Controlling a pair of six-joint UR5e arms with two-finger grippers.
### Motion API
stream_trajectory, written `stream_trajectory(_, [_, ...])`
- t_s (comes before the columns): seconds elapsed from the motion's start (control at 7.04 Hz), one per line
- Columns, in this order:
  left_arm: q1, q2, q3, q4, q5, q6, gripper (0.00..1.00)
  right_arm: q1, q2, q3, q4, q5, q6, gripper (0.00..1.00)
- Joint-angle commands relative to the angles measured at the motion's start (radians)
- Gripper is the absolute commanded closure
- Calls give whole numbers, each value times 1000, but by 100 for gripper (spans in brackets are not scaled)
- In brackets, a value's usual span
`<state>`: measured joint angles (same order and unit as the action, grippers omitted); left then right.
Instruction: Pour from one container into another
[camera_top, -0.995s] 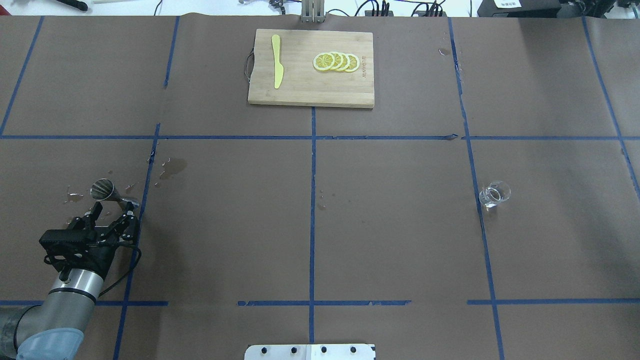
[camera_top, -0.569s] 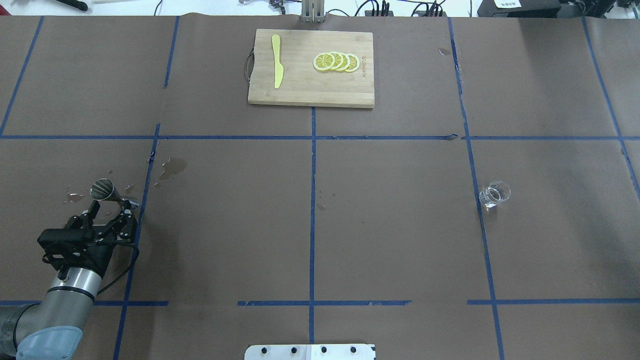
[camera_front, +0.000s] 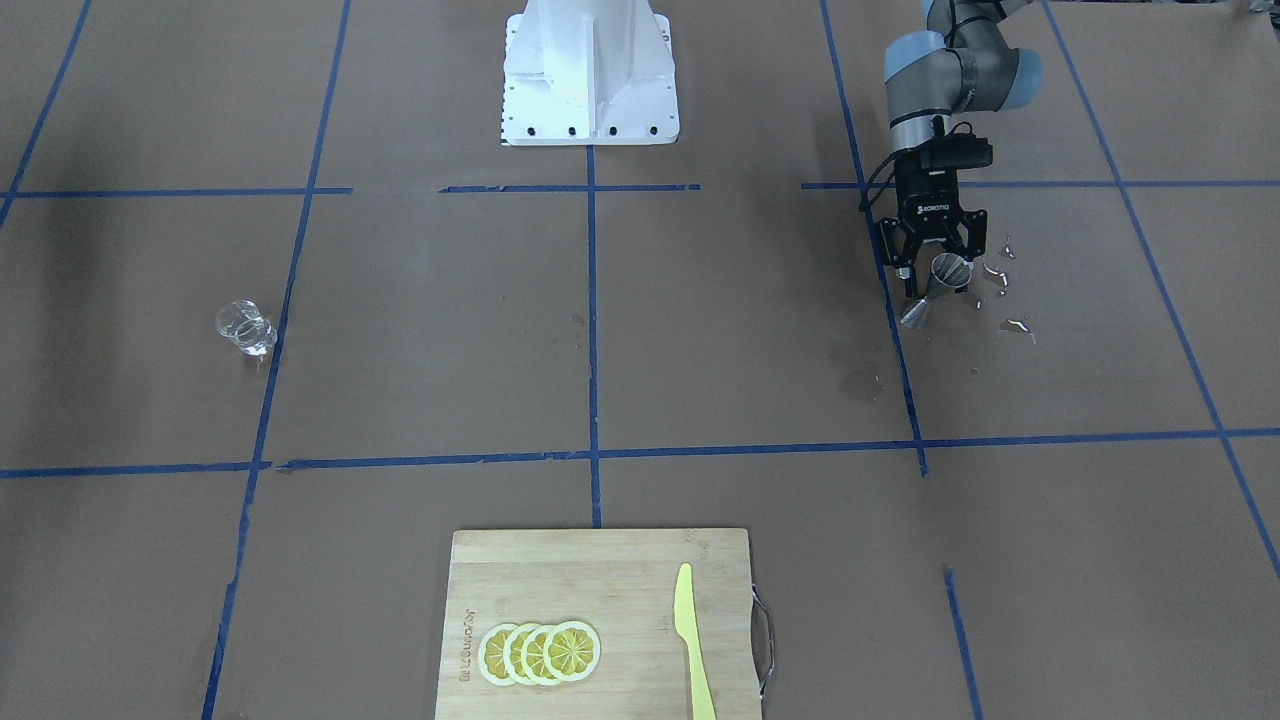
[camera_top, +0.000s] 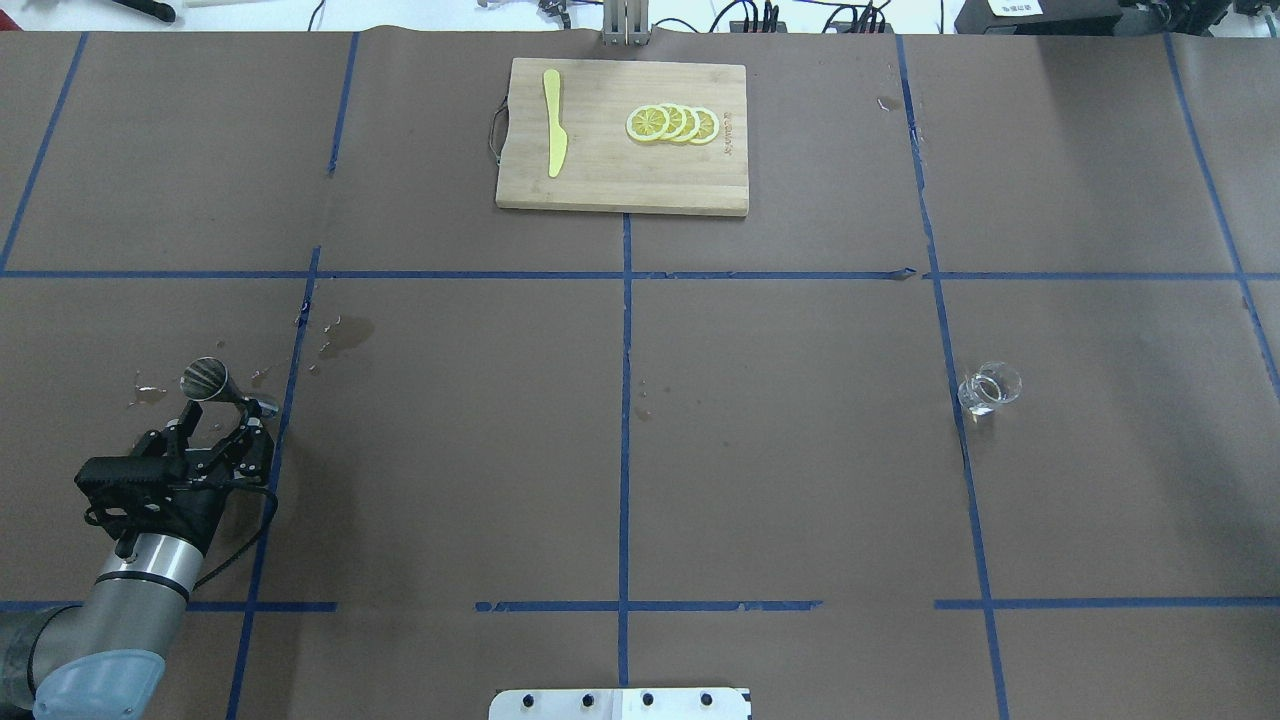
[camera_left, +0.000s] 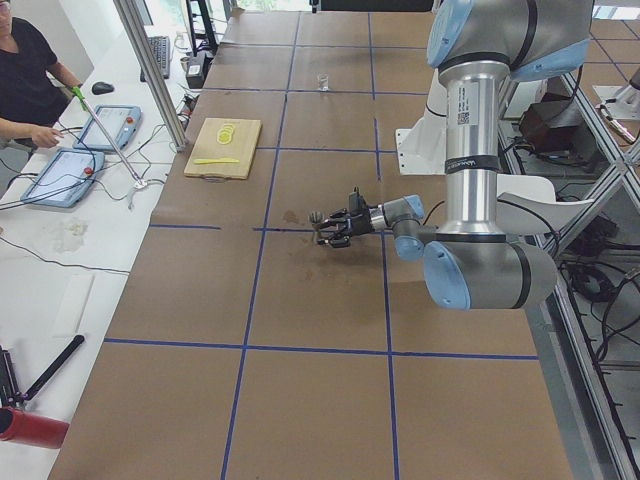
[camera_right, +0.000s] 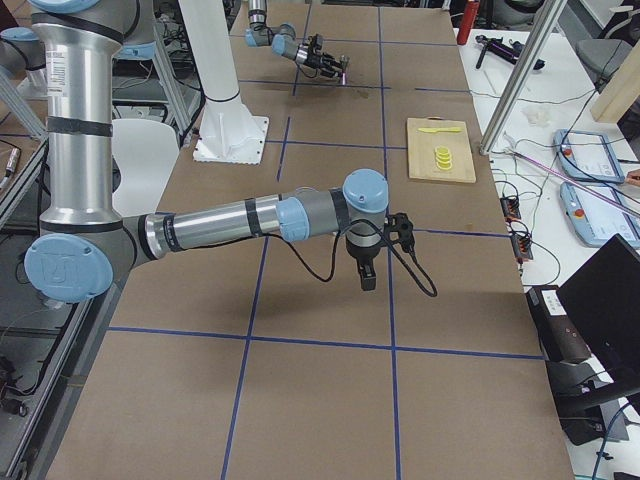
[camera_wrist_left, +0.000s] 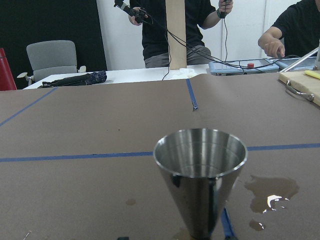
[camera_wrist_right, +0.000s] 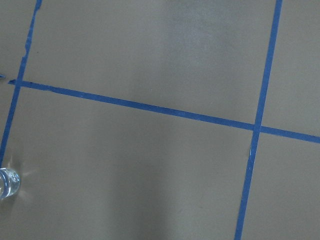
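The steel jigger (camera_top: 215, 384) stands upright at the table's left, large in the left wrist view (camera_wrist_left: 200, 175). My left gripper (camera_top: 220, 418) is open, its fingers (camera_front: 903, 272) spread to either side of the jigger (camera_front: 935, 292); contact cannot be made out. The clear glass cup (camera_top: 988, 388) stands alone at the right (camera_front: 245, 328) and shows at the right wrist view's lower left edge (camera_wrist_right: 7, 183). My right gripper (camera_right: 365, 280) hangs above the table, fingers down and open.
Spilled liquid (camera_top: 345, 335) lies in small puddles (camera_wrist_left: 270, 192) around the jigger. A wooden cutting board (camera_top: 610, 185) at the far middle carries lemon slices (camera_top: 672, 124) and a yellow knife (camera_top: 553, 122). People sit and stand behind the table's far edge.
The left gripper has barely moved, staying open by the jigger. The jigger and the glass cup have not moved.
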<state>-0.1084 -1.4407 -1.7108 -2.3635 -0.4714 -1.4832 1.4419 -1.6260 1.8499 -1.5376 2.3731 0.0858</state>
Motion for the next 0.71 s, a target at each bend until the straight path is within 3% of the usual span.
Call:
stream_trajectory(0.0, [-8,-3,0,-2,14,26,33,0,0,-1,1,0,0,0])
stream_trajectory(0.57, [-8,-39,25,-16,27,27,32,0,0,0,1,0,0,0])
